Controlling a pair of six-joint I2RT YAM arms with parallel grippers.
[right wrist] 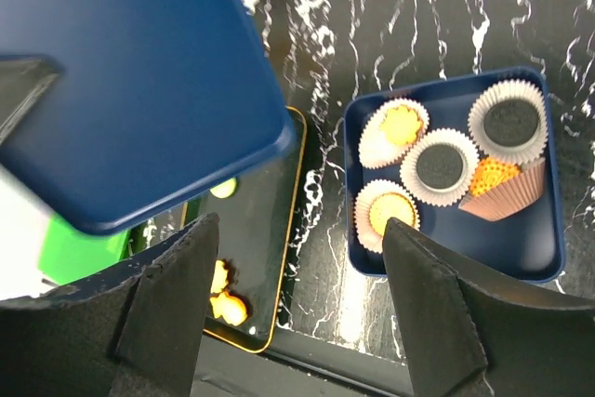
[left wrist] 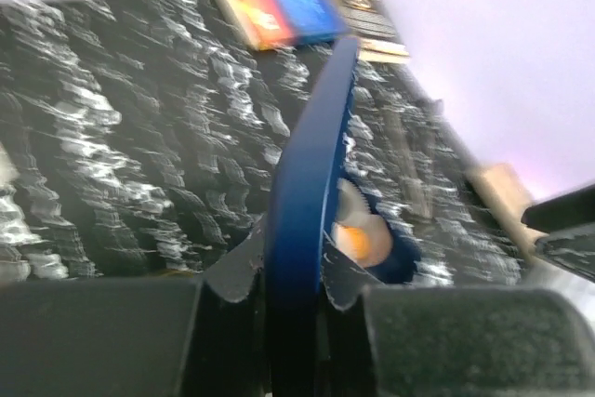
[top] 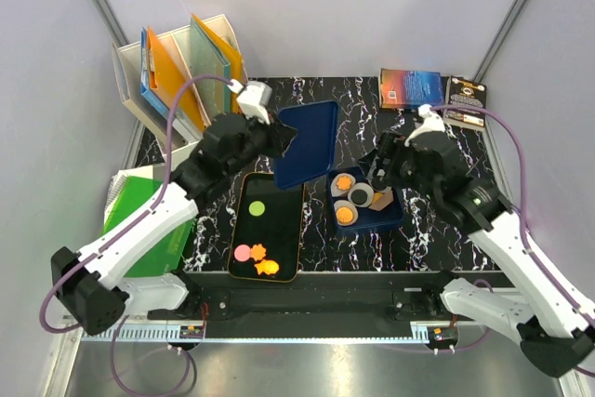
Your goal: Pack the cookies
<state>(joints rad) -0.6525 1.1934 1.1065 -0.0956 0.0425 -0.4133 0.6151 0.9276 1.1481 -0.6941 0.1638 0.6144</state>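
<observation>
Loose cookies lie on a black gold-rimmed tray (top: 279,194): a green one (top: 257,208), a pink one (top: 243,252) and two orange ones (top: 266,267). A blue box (top: 394,218) holds white cup liners with orange cookies (right wrist: 389,213) and dark pieces (right wrist: 439,166). My left gripper (left wrist: 296,276) is shut on the edge of the blue lid (left wrist: 311,165), which hangs tilted between tray and box (top: 307,141). Above the box's near edge my right gripper (right wrist: 299,225) stands open, nothing between its fingers (right wrist: 423,295). The right wrist view also shows the lid (right wrist: 139,81) and tray cookies (right wrist: 228,304).
A file rack with orange and blue folders (top: 181,67) stands at the back left. A green folder (top: 139,211) lies left of the tray. Two books (top: 414,88) lie at the back right. The tabletop is black marble-patterned.
</observation>
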